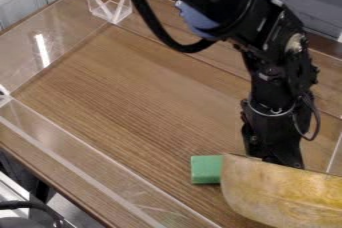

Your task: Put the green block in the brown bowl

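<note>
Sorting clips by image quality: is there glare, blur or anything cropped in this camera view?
Camera view: white glare streaks on the clear wall at left; the picture is soft all over; the brown bowl is cut off by the bottom-right corner; the green block shows clearly on the table; the claw is dark, hidden behind the bowl rim.

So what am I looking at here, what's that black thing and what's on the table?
The black thing is a robot arm, seen by one camera looking down at an angle across a wooden table edged with clear plastic walls. At the arm's lower end is its gripper, pointing down just behind the brown bowl. The bowl's raised rim hides the jaws, so I cannot tell whether they grip it. The green block lies flat on the table beside the bowl, not yet inside it, with nothing holding it.
</note>
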Robot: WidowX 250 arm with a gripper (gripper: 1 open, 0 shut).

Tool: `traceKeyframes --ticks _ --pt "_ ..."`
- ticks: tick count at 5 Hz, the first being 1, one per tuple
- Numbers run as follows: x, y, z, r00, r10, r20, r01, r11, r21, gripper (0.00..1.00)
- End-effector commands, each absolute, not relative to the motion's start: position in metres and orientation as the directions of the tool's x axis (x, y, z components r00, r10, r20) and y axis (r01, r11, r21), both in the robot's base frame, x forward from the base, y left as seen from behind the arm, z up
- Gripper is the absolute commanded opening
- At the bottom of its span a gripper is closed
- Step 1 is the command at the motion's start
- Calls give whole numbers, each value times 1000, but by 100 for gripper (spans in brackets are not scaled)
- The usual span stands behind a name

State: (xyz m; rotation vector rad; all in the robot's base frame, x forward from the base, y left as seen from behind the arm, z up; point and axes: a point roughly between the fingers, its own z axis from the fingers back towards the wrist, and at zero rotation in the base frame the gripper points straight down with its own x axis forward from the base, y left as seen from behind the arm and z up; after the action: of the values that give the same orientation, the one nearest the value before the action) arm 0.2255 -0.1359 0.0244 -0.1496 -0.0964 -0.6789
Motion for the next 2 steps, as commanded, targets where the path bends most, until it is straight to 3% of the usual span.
traceKeyframes --ticks 1,2 --pt "205 -148 5 787 -614 63 615 775 -145 0" --pt "202 -150 6 793 -607 52 607 779 -155 0"
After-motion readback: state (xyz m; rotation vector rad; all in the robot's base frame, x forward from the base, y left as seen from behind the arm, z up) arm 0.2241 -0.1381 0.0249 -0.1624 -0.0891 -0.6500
